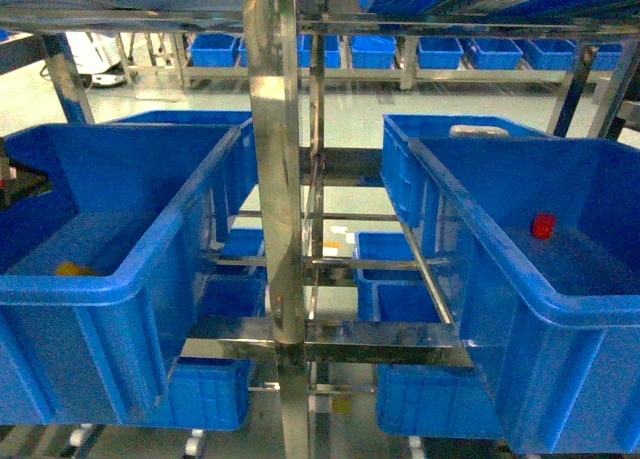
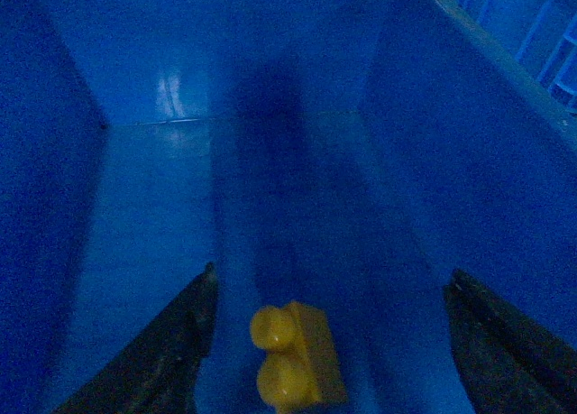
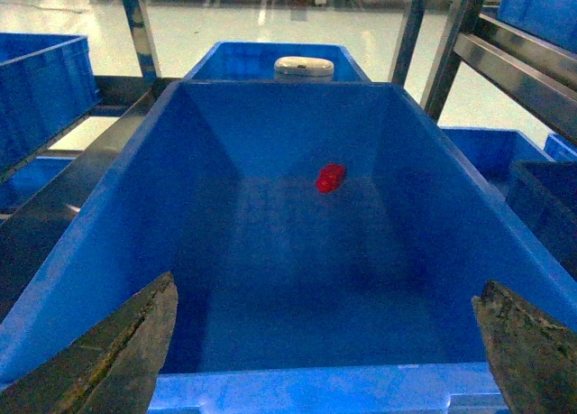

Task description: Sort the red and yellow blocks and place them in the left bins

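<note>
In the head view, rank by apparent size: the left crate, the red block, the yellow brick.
1. Left crate, by far the largest.
2. Yellow brick and red block look similarly small; the brick is partly hidden, so no ranking.

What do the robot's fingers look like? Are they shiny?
Not shiny. In the wrist views the left gripper shows two dark, almost black wedge-shaped fingers. The right gripper has dark, curved fingers with a rough, worn, brownish-speckled surface. No cables or markings are visible.
</note>
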### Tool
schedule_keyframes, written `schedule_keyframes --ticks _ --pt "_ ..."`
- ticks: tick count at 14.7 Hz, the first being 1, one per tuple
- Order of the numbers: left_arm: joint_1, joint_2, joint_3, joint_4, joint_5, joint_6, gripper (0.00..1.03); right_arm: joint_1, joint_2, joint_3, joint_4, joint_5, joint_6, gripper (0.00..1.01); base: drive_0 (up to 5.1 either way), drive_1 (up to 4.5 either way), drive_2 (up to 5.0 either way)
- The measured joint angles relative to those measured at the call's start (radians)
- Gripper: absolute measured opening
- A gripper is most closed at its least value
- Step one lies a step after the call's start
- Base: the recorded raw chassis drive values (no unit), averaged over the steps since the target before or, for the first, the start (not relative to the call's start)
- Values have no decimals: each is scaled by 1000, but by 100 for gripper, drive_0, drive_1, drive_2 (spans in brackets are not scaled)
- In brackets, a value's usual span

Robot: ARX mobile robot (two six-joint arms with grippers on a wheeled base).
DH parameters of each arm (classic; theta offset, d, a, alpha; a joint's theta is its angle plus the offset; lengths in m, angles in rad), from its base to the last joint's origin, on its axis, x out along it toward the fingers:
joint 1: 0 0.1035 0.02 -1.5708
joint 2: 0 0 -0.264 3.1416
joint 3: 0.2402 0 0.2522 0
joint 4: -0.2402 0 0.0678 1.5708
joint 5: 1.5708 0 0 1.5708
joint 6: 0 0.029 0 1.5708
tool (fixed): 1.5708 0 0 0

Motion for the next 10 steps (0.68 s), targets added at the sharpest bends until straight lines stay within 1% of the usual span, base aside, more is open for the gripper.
schedule_keyframes --ticks 1,2,3,4,5,8,10 --pt "0 -1 -7 2 0 -1 84 0 0 0 0 0 0 98 0 0 0" --pt "0 -3 -24 2 -1 -2 97 0 0 0 0 0 0 98 0 0 0" --pt "-4 -9 -41 -6 -1 -4 98 0 0 0 0 0 0 98 0 0 0" --pt "-9 -28 -57 -8 -2 -16 98 0 0 0 0 0 0 98 0 0 0" --pt "-20 -63 -82 10 5 -20 98 0 0 0 0 0 0 98 0 0 0" --pt "-40 -125 -129 28 27 -26 98 0 0 0 0 0 0 98 0 0 0" --pt "-51 -190 -201 42 31 -25 98 0 0 0 0 0 0 98 0 0 0"
